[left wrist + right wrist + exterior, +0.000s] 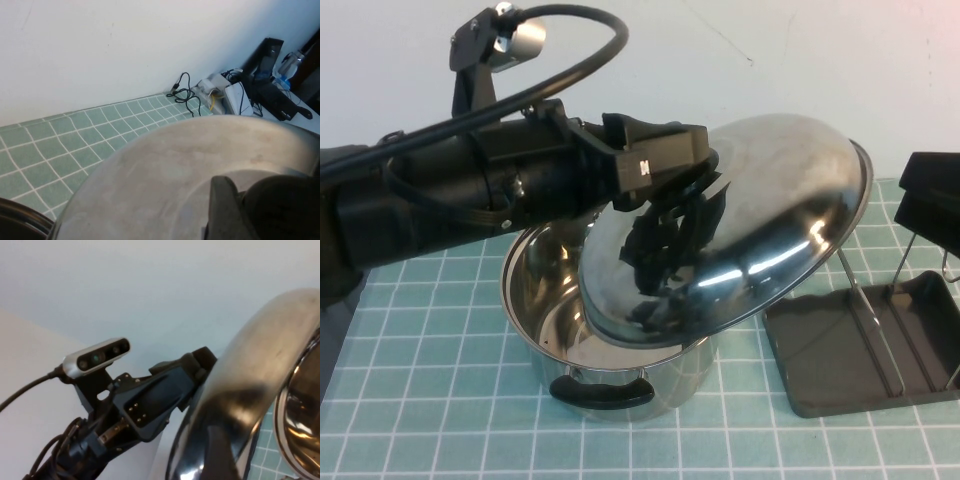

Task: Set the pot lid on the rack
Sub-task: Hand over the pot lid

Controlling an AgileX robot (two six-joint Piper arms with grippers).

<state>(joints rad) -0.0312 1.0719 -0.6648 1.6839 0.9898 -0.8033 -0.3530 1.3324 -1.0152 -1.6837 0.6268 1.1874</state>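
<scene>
Mirror-glossy steel pot lid (770, 210) and pot (620, 370); matt dark plastic rack (840, 350) with thin metal wires

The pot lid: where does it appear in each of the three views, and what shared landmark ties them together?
High view: the pot lid is centre-right, tilted, held by the left gripper above the pot, left of the rack.
Left wrist view: the lid's dome fills the lower frame.
Right wrist view: the lid's edge curves down the right side.
Shared landmark: the lid itself. The right gripper sits far right.
</scene>
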